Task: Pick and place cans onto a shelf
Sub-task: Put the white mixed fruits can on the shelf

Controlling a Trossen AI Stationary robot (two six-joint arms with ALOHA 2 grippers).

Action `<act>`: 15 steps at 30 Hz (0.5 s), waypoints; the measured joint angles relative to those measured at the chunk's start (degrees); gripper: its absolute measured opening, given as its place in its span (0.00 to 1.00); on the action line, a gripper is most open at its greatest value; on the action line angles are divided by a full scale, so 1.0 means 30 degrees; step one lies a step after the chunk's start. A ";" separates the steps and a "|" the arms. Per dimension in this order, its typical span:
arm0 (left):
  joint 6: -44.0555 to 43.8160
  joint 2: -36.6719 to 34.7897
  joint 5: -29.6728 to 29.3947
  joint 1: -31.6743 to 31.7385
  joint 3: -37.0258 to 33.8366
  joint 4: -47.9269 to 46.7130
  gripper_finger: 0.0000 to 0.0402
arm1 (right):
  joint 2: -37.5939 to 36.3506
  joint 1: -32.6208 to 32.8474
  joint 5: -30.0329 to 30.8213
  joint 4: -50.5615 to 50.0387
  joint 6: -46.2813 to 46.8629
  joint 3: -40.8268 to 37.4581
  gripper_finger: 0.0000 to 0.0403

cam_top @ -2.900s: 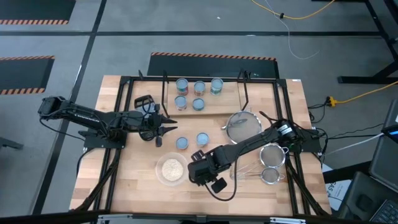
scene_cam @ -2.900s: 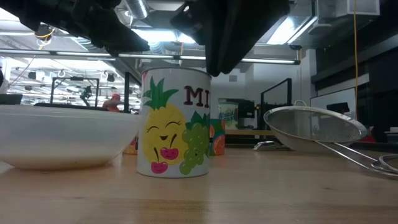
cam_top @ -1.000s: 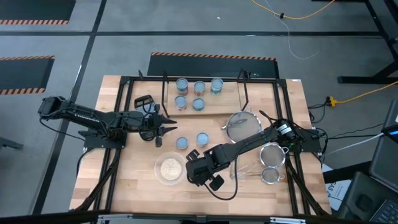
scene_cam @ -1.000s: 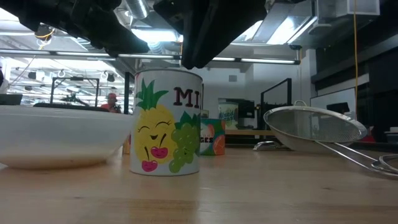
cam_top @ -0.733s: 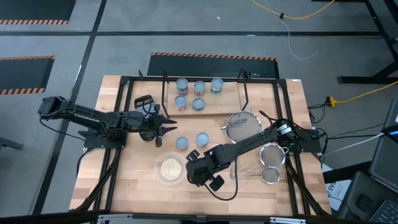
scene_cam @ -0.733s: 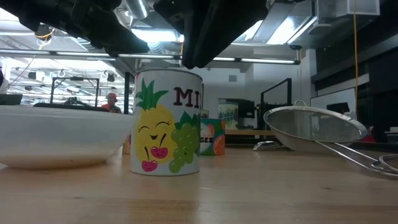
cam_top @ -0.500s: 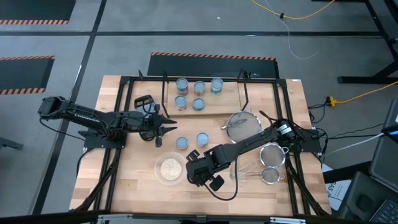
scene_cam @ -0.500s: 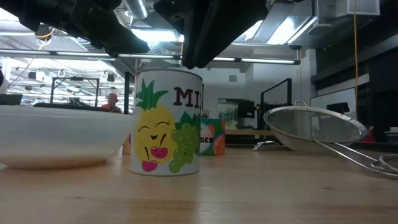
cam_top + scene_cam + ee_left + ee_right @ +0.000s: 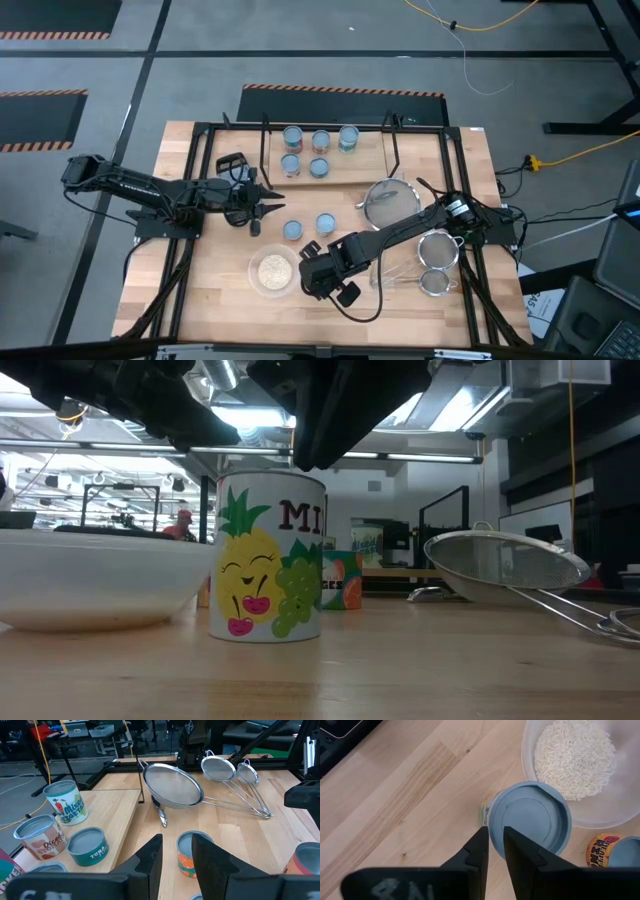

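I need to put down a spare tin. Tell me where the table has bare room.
Bare wood lies along the near edge below the bowl of rice, and on the shelf right of its five cans. It is crowded around the right gripper and the strainers.

left gripper (image 9: pixel 272 207): arm lies across the table, fingers slightly parted.
right gripper (image 9: pixel 308 275): arm bent, pointing down, fingers narrowly apart.

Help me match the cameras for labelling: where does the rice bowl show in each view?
High: bowl near the table's front edge, just left of the right gripper.
Low: bowl at far left, foreground.
Left wrist: not in it.
Right wrist: bowl just beyond the can.
Landmark: that can beside the bowl, seen in the low and right wrist views.
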 joint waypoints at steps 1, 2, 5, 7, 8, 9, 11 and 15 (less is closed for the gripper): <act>0.0000 0.0001 -0.0001 0.0002 0.0000 0.0000 0.24 | 0.0000 0.0001 0.0000 0.0005 0.0000 -0.0013 0.16; 0.0000 0.0000 0.0000 0.0001 0.0000 0.0000 0.24 | 0.0000 -0.0002 -0.0001 0.0123 0.0000 -0.0122 0.16; 0.0000 0.0000 0.0000 0.0003 0.0000 0.0000 0.24 | 0.0000 0.0004 -0.0127 0.0547 0.0000 -0.0848 0.16; 0.0000 0.0000 0.0000 -0.0003 0.0000 0.0000 0.24 | -0.0007 0.0001 -0.0478 0.1111 -0.0015 -0.1389 0.16; 0.0000 0.0000 0.0000 0.0003 0.0000 0.0000 0.24 | -0.0040 -0.0004 -0.0449 0.1429 -0.0015 -0.1618 0.16; 0.0000 0.0000 0.0000 -0.0004 0.0000 0.0000 0.24 | -0.0070 0.0002 -0.0415 0.1609 -0.0022 -0.1776 0.16; -0.0004 0.0000 0.0000 0.0000 0.0000 0.0000 0.24 | -0.0080 -0.0005 -0.0423 0.1729 -0.0033 -0.1832 0.16; -0.0015 0.0000 0.0000 -0.0003 0.0000 0.0000 0.24 | -0.0080 -0.0005 -0.0278 0.1742 -0.0094 -0.1839 0.15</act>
